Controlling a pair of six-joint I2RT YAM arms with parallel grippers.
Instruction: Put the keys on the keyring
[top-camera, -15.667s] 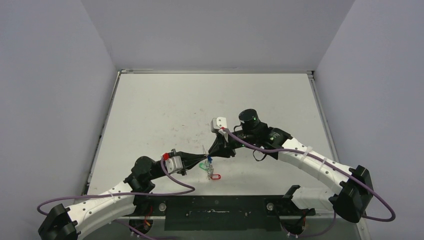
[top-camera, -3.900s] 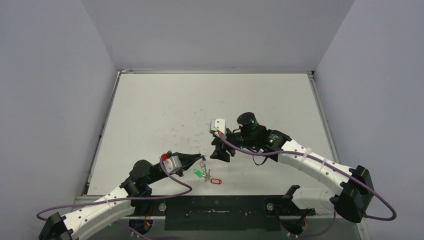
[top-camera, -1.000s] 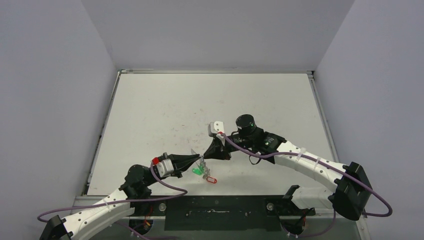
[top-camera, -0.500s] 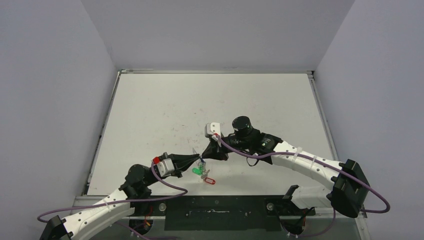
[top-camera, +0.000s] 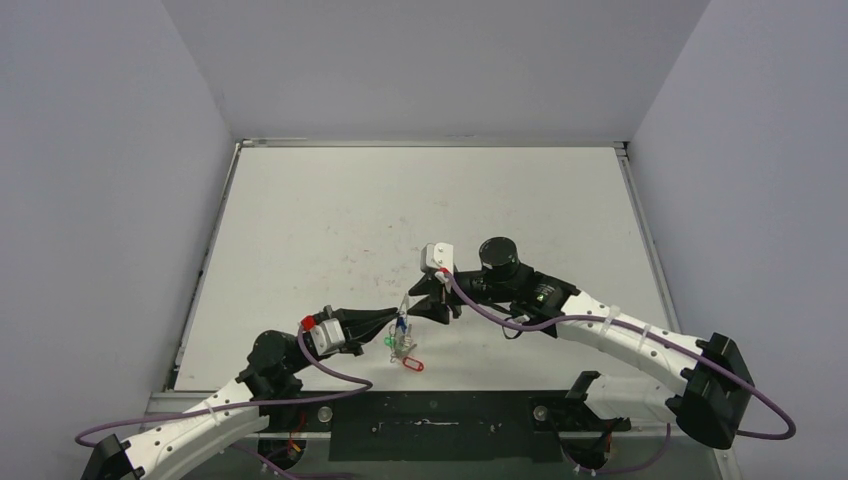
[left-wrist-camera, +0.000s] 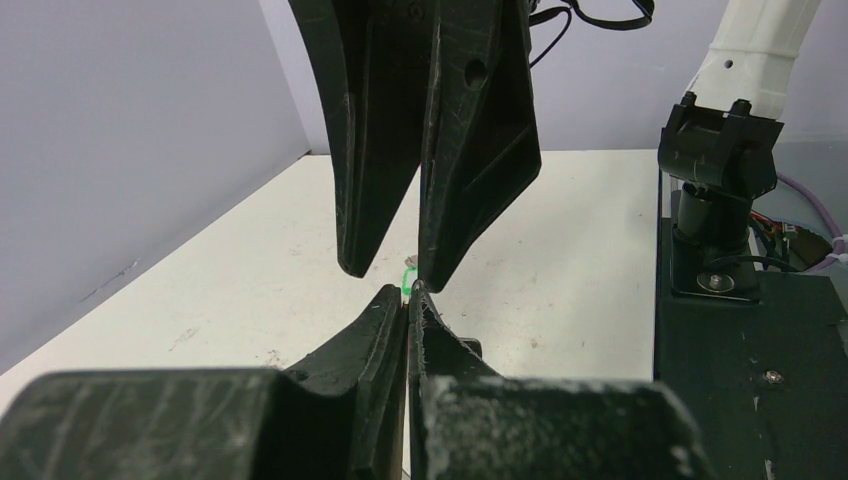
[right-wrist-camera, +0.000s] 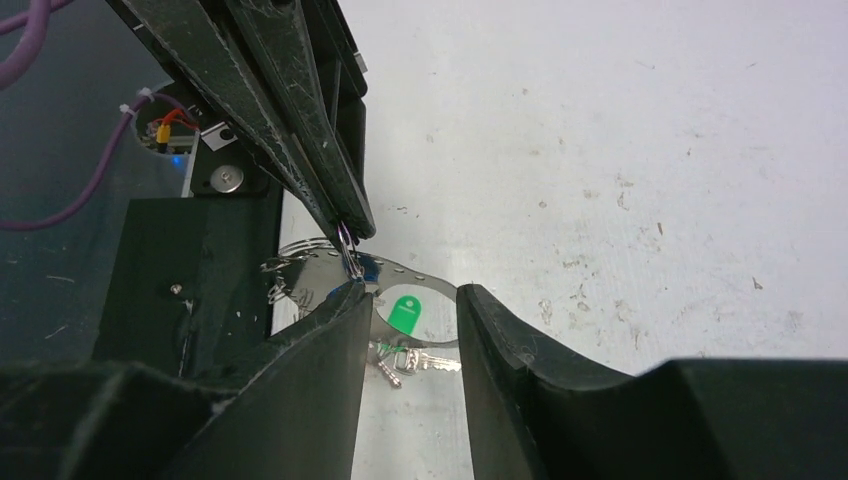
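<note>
My left gripper (top-camera: 397, 322) is shut on the rim of the keyring (right-wrist-camera: 425, 277), a silver sheet-metal hoop held on edge well above the table. In the right wrist view its fingertips (right-wrist-camera: 347, 238) pinch the hoop among the small wire loops. Below the hoop hang the keys: a green tag (right-wrist-camera: 403, 315) with a silver key (right-wrist-camera: 430, 363), and a red tag (top-camera: 410, 364). My right gripper (right-wrist-camera: 413, 295) is open, its fingers either side of the hoop's near arc. In the left wrist view, the right gripper (left-wrist-camera: 392, 275) stands tip to tip with the left one (left-wrist-camera: 410, 292).
The white table (top-camera: 400, 200) is scuffed and bounded by grey walls on three sides. A black base plate (top-camera: 430, 420) runs along the near edge between the arm mounts. The right arm's mount (left-wrist-camera: 715, 200) stands at the right of the left wrist view.
My right gripper has opened from shut and drawn back a little to the right. The left gripper still pinches the keyring; the red tag has shifted slightly left.
</note>
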